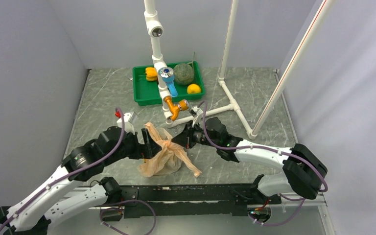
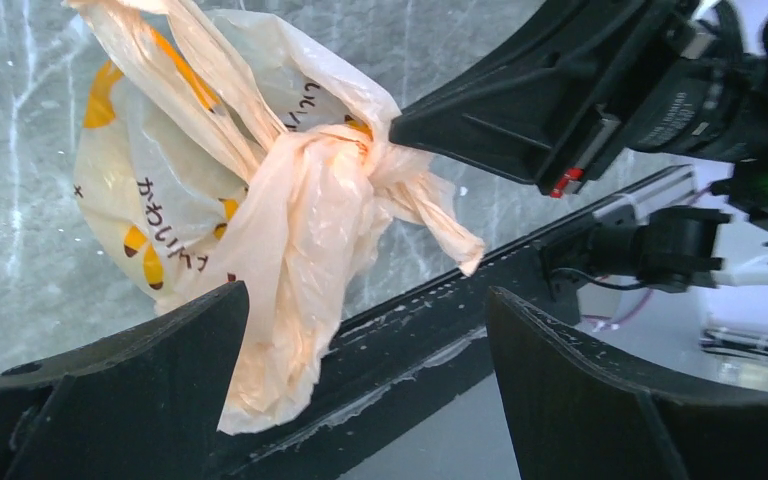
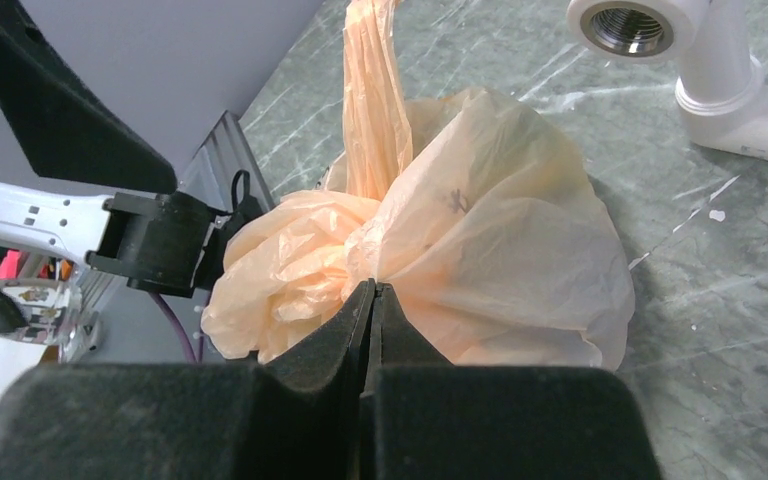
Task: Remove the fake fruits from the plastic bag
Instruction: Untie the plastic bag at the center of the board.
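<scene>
The plastic bag (image 1: 164, 155) lies bunched on the marble table between the two arms, peach-beige with yellow prints. It also shows in the left wrist view (image 2: 290, 200) and the right wrist view (image 3: 500, 270). No fake fruits show at the bag; whatever the bag holds is hidden by the plastic. My right gripper (image 1: 177, 140) is shut on the bag's gathered neck (image 3: 372, 285). My left gripper (image 1: 149, 145) is open at the bag's left side (image 2: 365, 295). A loose flap of the bag hangs between its fingers, close to the left finger (image 2: 160, 380). One handle loop stands up.
A green tray (image 1: 139, 93) at the back holds a netted melon (image 1: 183, 73), a yellow-orange pepper (image 1: 151, 73) and a round yellow fruit (image 1: 193, 88). A white pipe frame (image 1: 156, 44) with valves stands behind the bag. A black rail (image 1: 191, 193) runs along the near edge.
</scene>
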